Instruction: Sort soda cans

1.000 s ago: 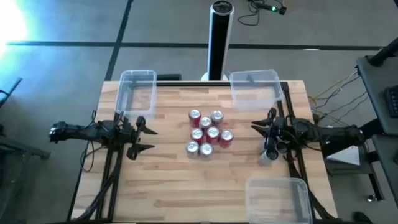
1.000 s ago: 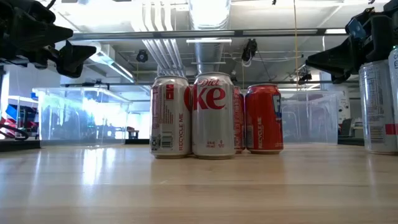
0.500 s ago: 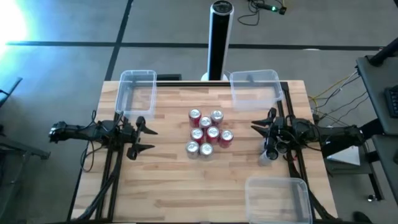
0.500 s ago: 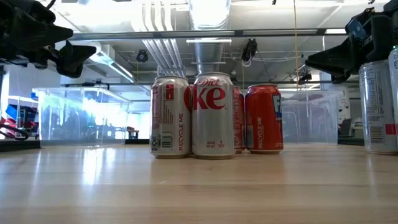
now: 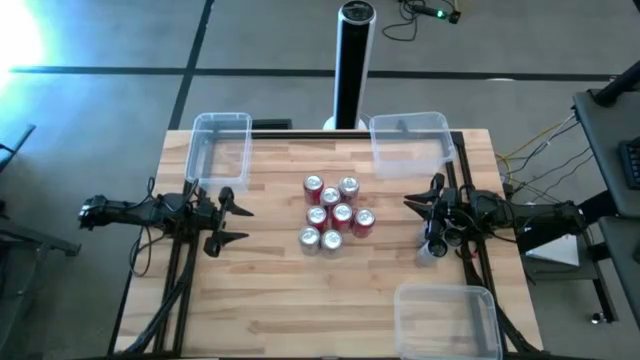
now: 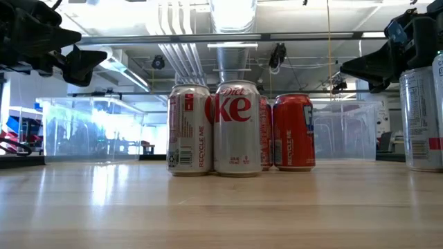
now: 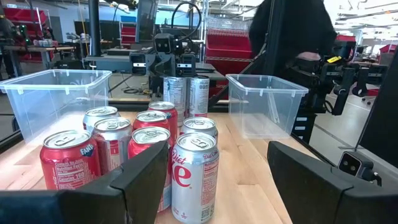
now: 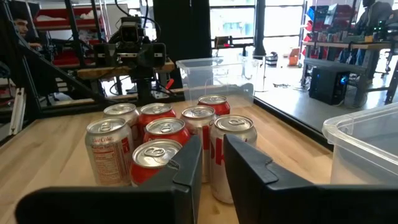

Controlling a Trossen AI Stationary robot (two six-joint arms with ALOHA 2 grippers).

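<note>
Right pincer (image 5: 425, 214) hangs over the bench's right edge, fingers drawn narrow with only a slim gap between them in the right wrist view, nothing between them. A silver can (image 5: 431, 250) stands just beside it on the bench's right edge, apart from the fingers. Left pincer (image 5: 232, 224) waits over the left edge, fingers spread wide and empty, aimed at the cluster.

The soda cans (image 5: 333, 214) stand upright in a tight bunch at the middle of the bench, eight tops countable from above, red and silver mixed. Three clear tubs: one at the back left corner (image 5: 221, 126), one at the back right (image 5: 408, 127), one at the front right corner (image 5: 446, 302); all look empty.

Judgement: sorting has barely begun; step in hand appears to be choosing the next can. To do it well, open the right pincer before approaching, take an outer can on the right flank of the bunch rather than an inner one, and grip mid-body so neighbours are not toppled.

Legible writing: "Diet" and "ke" in red on the front silver can (image 6: 238, 128); "RECYCLE ME" vertically on the can left of it (image 6: 190, 129); "RECYCLE ME" on a red can (image 7: 70, 164).
</note>
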